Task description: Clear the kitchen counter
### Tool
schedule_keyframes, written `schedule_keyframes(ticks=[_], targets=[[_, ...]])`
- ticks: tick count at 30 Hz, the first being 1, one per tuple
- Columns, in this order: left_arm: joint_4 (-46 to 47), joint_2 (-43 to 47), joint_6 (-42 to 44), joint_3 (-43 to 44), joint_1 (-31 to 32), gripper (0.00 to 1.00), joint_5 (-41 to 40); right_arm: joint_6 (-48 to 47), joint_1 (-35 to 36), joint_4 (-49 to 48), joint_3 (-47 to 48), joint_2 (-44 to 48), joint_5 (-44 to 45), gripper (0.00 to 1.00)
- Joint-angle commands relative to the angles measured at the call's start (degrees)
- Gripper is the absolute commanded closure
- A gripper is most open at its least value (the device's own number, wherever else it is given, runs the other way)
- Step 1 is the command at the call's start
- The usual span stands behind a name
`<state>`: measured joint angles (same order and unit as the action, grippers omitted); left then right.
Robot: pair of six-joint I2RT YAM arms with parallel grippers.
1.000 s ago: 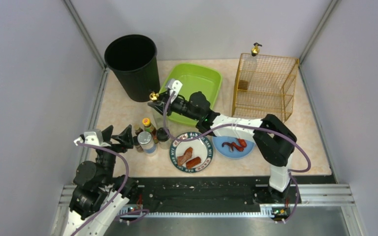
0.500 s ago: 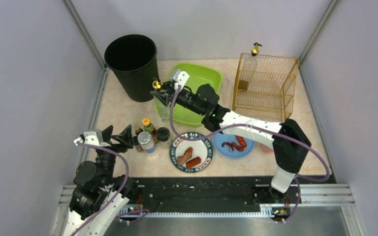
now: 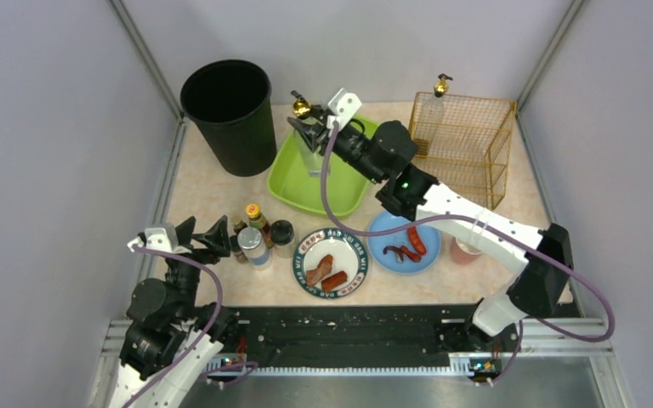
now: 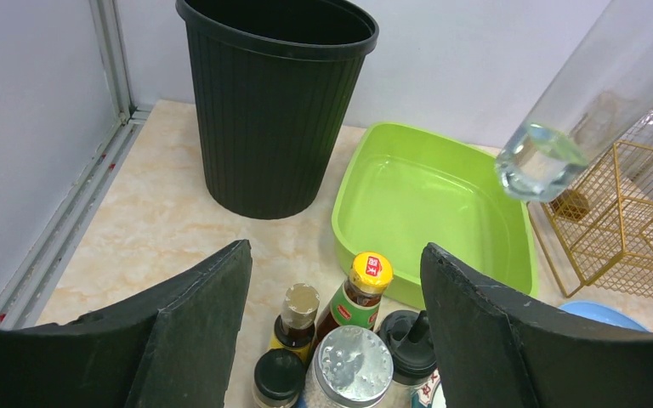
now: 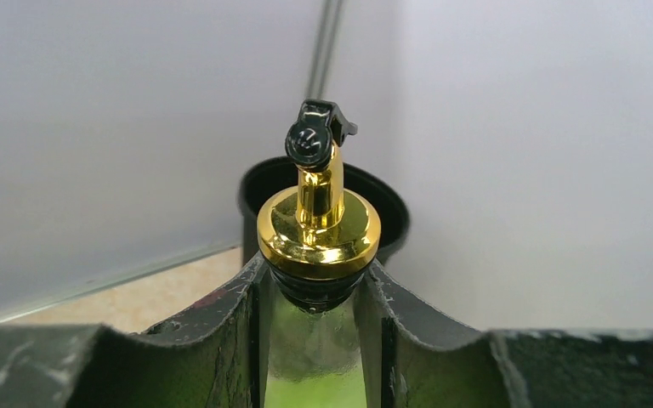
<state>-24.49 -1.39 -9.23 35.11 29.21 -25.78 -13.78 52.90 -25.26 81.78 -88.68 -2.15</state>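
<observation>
The kitchen counter (image 3: pixel 208 194) is pale marbled stone. My right gripper (image 3: pixel 313 136) is shut on the neck of a clear glass bottle (image 3: pixel 309 151) with a gold pourer (image 3: pixel 301 107), held in the air over the green tray (image 3: pixel 349 183). The right wrist view has the gripper (image 5: pixel 316 285) clamped just below the bottle's gold collar (image 5: pixel 319 229). The left wrist view catches that bottle's base (image 4: pixel 542 161) hanging above the tray (image 4: pixel 429 204). My left gripper (image 3: pixel 205 235) stands open beside several condiment bottles (image 3: pixel 259 236); in its own view the gripper (image 4: pixel 336 255) frames those bottles (image 4: pixel 353 340) without touching them.
A black bin (image 3: pixel 228 110) stands at the back left. At the back right is a gold wire rack (image 3: pixel 459 149) with another gold-topped bottle (image 3: pixel 440 85) in it. A patterned plate with sausages (image 3: pixel 332 262) and a blue plate (image 3: pixel 404 251) lie near the front.
My right arm has carried the bottle up and toward the back right, from beside the bin to above the green tray. The left arm has not moved.
</observation>
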Motion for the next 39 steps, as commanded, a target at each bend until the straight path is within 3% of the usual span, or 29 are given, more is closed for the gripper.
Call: schedule_keyframes(ticks=[1,13,26,31,39], targets=[[2.1,0.2,0.4,-0.1,0.1,0.23,0.3,-3.3,-4.4,-0.1,6.1,7.3,3.7,1.00],[2.2,0.3,0.3,-0.2,0.1,0.23,0.9,-2.0,-16.7,10.5,14.2,10.7,12.3,1.00],[2.5,0.4,0.1,-0.3,0.1,0.23,2.0,1.6,-29.8,17.8,22.5,7.4,20.0,1.00],[2.4,0.4,0.0,-0.3,0.1,0.23,2.4,2.9,-35.7,18.7,23.5,5.4,20.3,1.00],[2.4,0.4,-0.1,-0.2,0.1,0.23,2.9,5.4,-43.4,17.9,23.6,2.5,13.1,1.00]])
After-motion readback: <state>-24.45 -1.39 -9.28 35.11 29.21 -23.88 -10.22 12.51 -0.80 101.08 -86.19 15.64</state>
